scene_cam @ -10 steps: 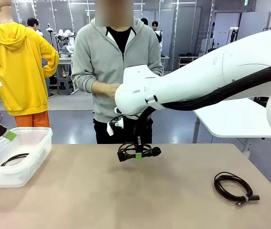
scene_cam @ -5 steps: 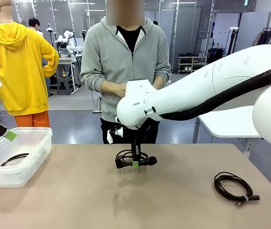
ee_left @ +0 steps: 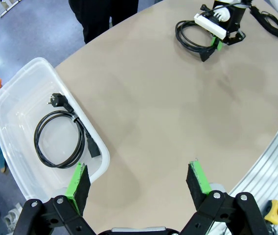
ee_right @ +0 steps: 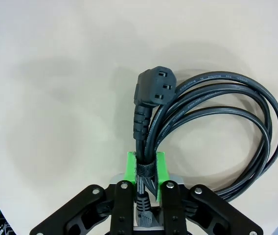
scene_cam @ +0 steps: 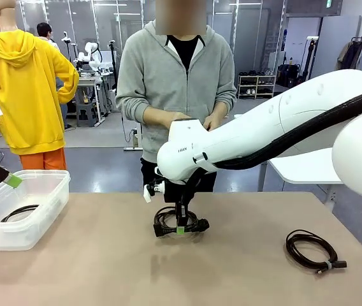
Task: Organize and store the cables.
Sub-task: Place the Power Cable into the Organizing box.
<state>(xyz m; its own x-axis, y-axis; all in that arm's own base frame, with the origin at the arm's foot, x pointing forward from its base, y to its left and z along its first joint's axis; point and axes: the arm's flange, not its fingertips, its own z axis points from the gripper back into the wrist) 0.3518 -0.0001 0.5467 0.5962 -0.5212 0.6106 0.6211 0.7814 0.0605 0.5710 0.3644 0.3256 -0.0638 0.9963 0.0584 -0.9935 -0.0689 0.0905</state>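
Observation:
One cable (scene_cam: 168, 220), a black coil with a chunky plug, lies on the table's middle. My right gripper (scene_cam: 180, 229) points straight down on it. In the right wrist view the green pads (ee_right: 131, 165) press either side of the tied bundle of this cable (ee_right: 212, 122), just behind the plug. A second cable (scene_cam: 311, 250) rests on the table at the right. A third cable (ee_left: 63, 139) lies inside the clear plastic bin (ee_left: 11, 93). My left gripper (ee_left: 139, 176) hovers open over the bin's near corner and holds nothing.
The bin (scene_cam: 47, 210) stands at the table's left edge. A person in a grey hoodie (scene_cam: 174, 83) stands at the far side, hands together just behind my right arm (scene_cam: 264, 131). A white table (scene_cam: 315, 159) is behind on the right.
My right gripper has come down with the coil, which now rests on the table. The person has shifted slightly to the right. The left gripper has not moved.

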